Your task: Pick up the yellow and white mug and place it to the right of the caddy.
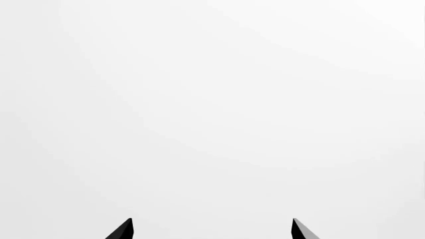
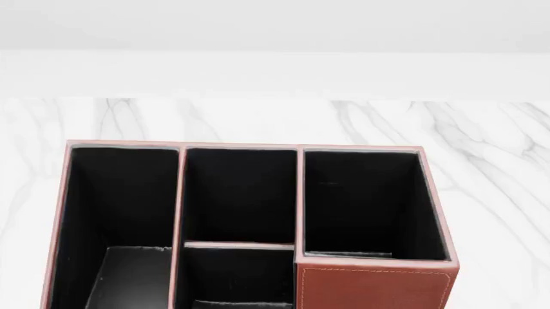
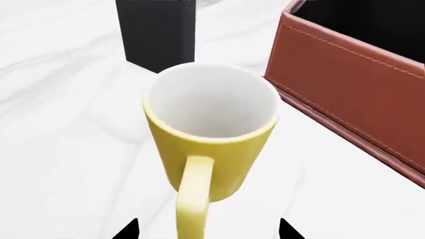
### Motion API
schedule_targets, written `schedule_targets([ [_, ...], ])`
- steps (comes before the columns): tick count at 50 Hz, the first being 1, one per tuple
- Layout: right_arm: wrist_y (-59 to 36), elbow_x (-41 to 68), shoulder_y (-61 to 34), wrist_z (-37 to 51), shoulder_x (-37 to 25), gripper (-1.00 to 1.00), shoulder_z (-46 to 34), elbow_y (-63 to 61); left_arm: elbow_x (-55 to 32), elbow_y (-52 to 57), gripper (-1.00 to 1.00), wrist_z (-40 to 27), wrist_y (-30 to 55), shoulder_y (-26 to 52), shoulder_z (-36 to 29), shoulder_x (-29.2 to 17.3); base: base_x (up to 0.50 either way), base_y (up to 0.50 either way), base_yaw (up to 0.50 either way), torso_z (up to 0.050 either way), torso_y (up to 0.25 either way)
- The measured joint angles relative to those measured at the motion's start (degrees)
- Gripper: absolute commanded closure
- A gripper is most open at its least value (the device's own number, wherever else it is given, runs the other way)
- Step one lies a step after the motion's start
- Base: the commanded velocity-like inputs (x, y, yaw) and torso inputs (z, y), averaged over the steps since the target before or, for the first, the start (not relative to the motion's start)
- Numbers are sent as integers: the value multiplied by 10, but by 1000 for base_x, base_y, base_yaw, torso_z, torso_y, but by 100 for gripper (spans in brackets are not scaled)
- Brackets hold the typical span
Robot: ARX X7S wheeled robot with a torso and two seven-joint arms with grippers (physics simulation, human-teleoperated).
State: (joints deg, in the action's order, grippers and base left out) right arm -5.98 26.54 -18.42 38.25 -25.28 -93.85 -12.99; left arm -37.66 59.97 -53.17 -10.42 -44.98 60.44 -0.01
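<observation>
On my left wrist feed I had only blank white ahead, with the left gripper (image 1: 212, 230) showing as two black fingertip points (image 1: 123, 230) set wide apart, so its jaws stood open and held nothing.

From the head camera I looked down into the caddy (image 2: 374, 286), a reddish-brown leather-look box with light stitching on its near face. Going left to right, its black interior had a tall left compartment, a middle section split by a crosswise divider into a far and a near cell, and a deep right compartment. It sat on the white marble countertop (image 2: 498, 167). Neither arm showed in that view, and neither did the mug.

On my right wrist feed the yellow and white mug (image 3: 211, 144) stood upright on the marble, its long axis vertical and its white mouth opening upward. Its yellow loop handle (image 3: 192, 199) pointed straight back toward the camera, running down between the two black fingertips (image 3: 127, 231) of the right gripper (image 3: 209, 231). Those tips were spread well apart on either side of the handle, open and not touching it. A black upright book (image 3: 158, 32) stood just behind the mug. The caddy's stitched brown wall (image 3: 352, 84) lay near the mug, apart from it.
</observation>
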Motion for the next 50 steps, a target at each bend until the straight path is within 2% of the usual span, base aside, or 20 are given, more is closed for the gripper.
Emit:
schedule_targets([
  [14, 10, 9, 1, -22, 15, -100, 5, 51, 2, 0, -100, 1, 0, 0, -3, 0, 0, 0, 0, 0, 0],
  [33, 7, 8, -10, -38, 31, -100, 6, 60, 8, 0, -100, 1, -1, 0, -9, 0, 0, 0, 0, 0, 0],
  [34, 8, 8, -10, -39, 31, 100, 7, 60, 8, 0, -100, 1, -1, 0, -9, 0, 0, 0, 0, 0, 0],
  [50, 15, 17, -10, -47, 30, 100, 11, 60, 9, 0, -100, 2, -2, 0, -11, 0, 0, 0, 0, 0, 0],
])
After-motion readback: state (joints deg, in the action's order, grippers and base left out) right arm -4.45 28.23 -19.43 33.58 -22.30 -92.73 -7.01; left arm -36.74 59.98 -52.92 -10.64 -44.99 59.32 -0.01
